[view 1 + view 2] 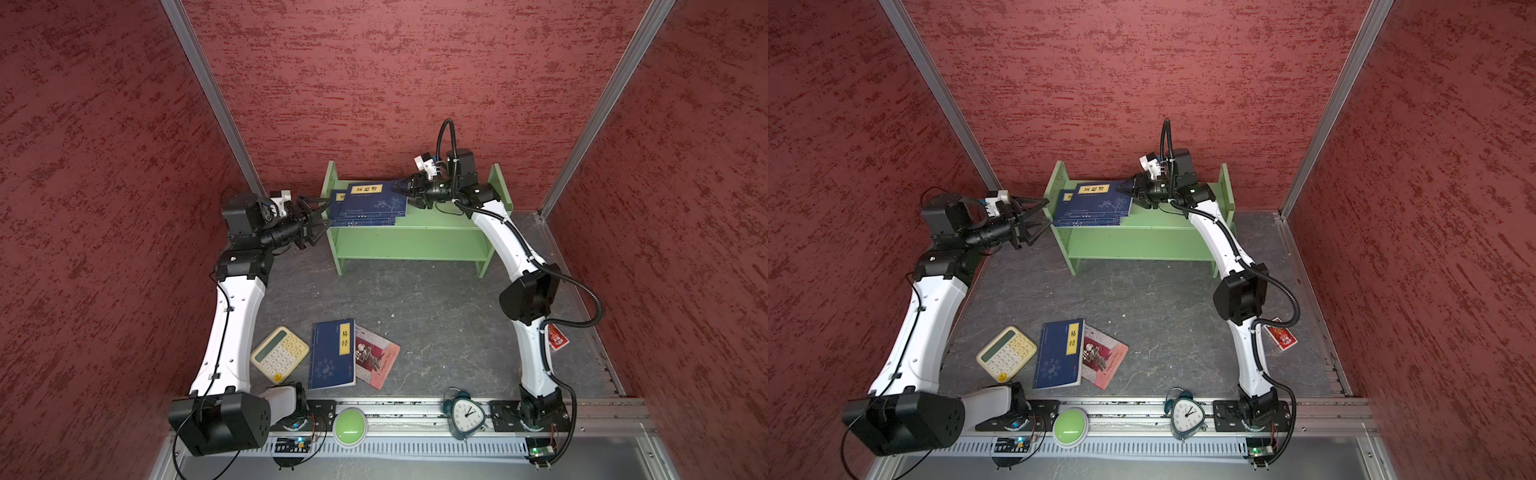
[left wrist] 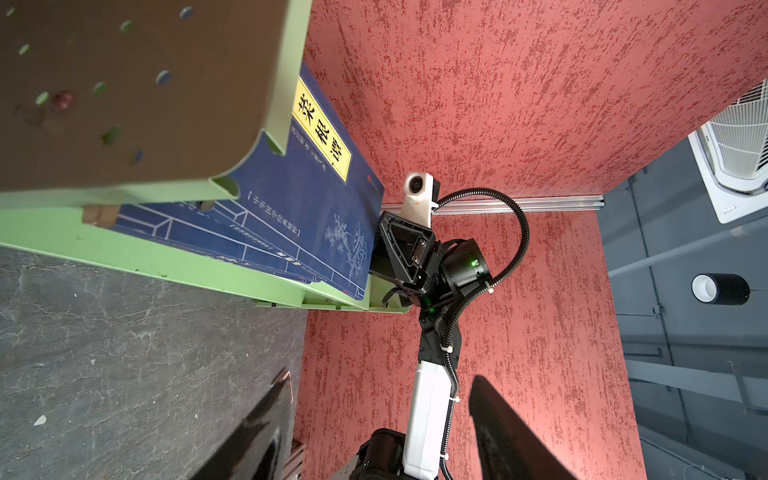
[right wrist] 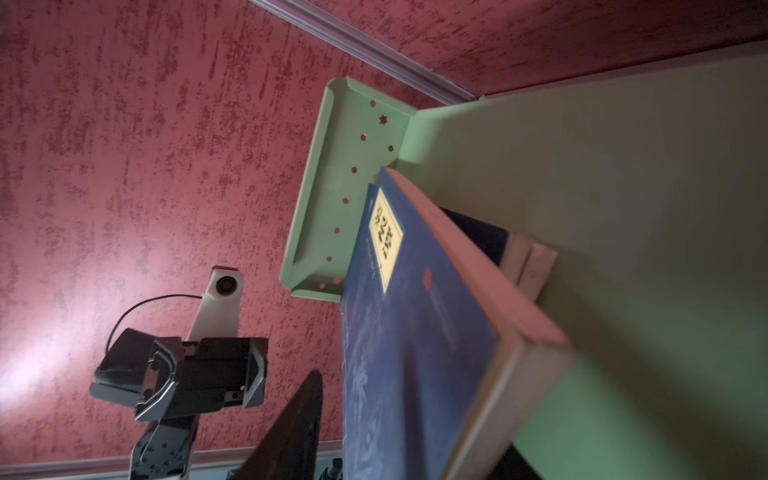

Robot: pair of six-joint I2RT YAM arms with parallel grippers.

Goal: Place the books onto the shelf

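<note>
- Right gripper (image 1: 402,189) is up at the shelf (image 1: 415,243), reaching in from the right over the upper tier.
- Its jaws are parted and straddle the right edge of the top book (image 1: 370,201); in the right wrist view one finger (image 3: 295,419) stands clear of the cover, with wall showing between them.
- Whether the other finger touches the underside, I can't tell.
- That top book (image 3: 415,353), navy with a yellow label, lies on a stack (image 1: 361,220) of navy books at the left end of the upper tier.
- It sits tilted, its gripper-side edge raised above the books underneath.
- A second label peeks out at the stack's left side, against the shelf's left panel.
- Left gripper (image 1: 324,216) hovers just outside that left panel, pointing at the stack.
- Its jaws gape wide and hold nothing; the left wrist view shows the two fingers (image 2: 266,436) far apart with the right arm and wall visible between.
- The lower tier is bare green board.
- Down front on the table (image 1: 415,316), a navy book (image 1: 332,353) lies flat, label up.
- It overlaps the left edge of a red book (image 1: 378,357), also flat.
- A calculator (image 1: 279,353) lies just left of that pair.
- A clock (image 1: 464,415) stands on the front rail, well apart from both grippers.
</note>
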